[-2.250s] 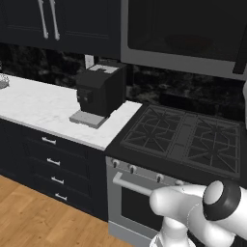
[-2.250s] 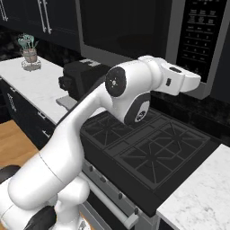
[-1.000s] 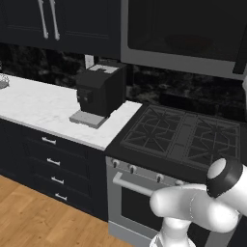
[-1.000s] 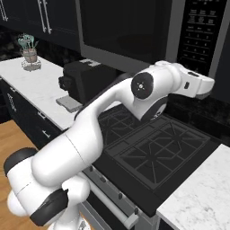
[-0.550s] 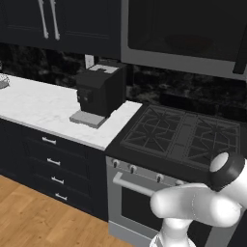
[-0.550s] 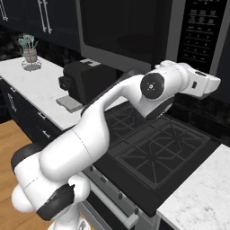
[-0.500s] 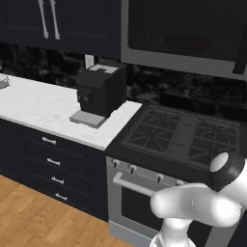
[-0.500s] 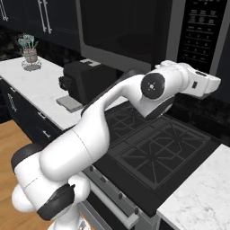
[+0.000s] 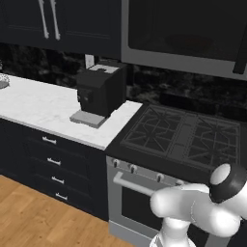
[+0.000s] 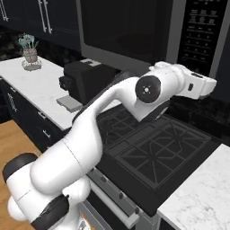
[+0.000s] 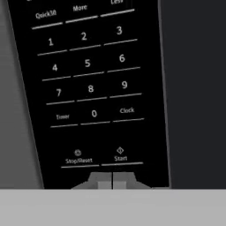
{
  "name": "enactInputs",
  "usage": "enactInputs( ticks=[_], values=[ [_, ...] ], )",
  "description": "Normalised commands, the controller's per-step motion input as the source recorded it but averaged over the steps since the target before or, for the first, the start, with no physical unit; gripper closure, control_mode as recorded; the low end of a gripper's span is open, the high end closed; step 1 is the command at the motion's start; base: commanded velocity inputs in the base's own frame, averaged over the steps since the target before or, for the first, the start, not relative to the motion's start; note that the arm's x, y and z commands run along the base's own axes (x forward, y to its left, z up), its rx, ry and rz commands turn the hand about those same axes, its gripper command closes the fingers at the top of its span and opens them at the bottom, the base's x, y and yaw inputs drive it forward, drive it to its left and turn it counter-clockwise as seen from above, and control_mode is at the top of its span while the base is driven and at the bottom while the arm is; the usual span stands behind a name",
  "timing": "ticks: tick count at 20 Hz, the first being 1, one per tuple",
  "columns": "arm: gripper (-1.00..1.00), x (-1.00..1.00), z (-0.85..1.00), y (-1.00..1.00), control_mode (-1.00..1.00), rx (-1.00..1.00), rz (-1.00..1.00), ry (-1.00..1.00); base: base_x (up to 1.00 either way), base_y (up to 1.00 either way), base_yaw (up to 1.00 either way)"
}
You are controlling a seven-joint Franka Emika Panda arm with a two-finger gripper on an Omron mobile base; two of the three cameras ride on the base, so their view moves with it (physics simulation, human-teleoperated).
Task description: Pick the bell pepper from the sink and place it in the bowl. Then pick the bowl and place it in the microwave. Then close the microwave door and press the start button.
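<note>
A: Where's the pincer (image 11: pixel 112 181)?
B: Up at the microwave (image 10: pixel 134 31) keypad (image 11: pixel 88 84). In the hand view the two fingertips sit pressed together, no gap, nothing held, right below the Start button (image 11: pixel 120 154). Can't tell if they touch the panel.
A: Arm?
B: In the right base view the white arm (image 10: pixel 112 112) reaches up and right across the stove (image 10: pixel 152 152); the hand end points at the keypad strip on the microwave's right side.
A: Microwave door (image 9: pixel 183 34)?
B: Shut, flush with the front. Dark glass; left base view shows a faint reddish shape behind it, too dim to say what. Handle bar (image 9: pixel 240 58) at its right edge.
A: Keypad layout?
B: Digits 1–9 in three rows, then Timer, 0, Clock, then Stop/Reset beside Start at the bottom. Start is the right one of the pair.
A: Anything else around?
B: Black coffee machine (image 9: pixel 100 91) on the white counter (image 9: pixel 38 106), left of the stove. Small potted plant (image 10: pixel 29 53) farther back on that counter. Dark cabinets (image 9: pixel 58 24) above, drawers (image 9: pixel 53 164) below, wood floor (image 9: pixel 34 217).
</note>
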Motion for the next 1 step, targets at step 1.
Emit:
enactInputs(
  ticks=[1],
  values=[
    [1.00, -0.55, 0.01, 0.48, -1.00, -0.01, 0.00, -0.07, 0.00, 0.00, 0.00]
  ],
)
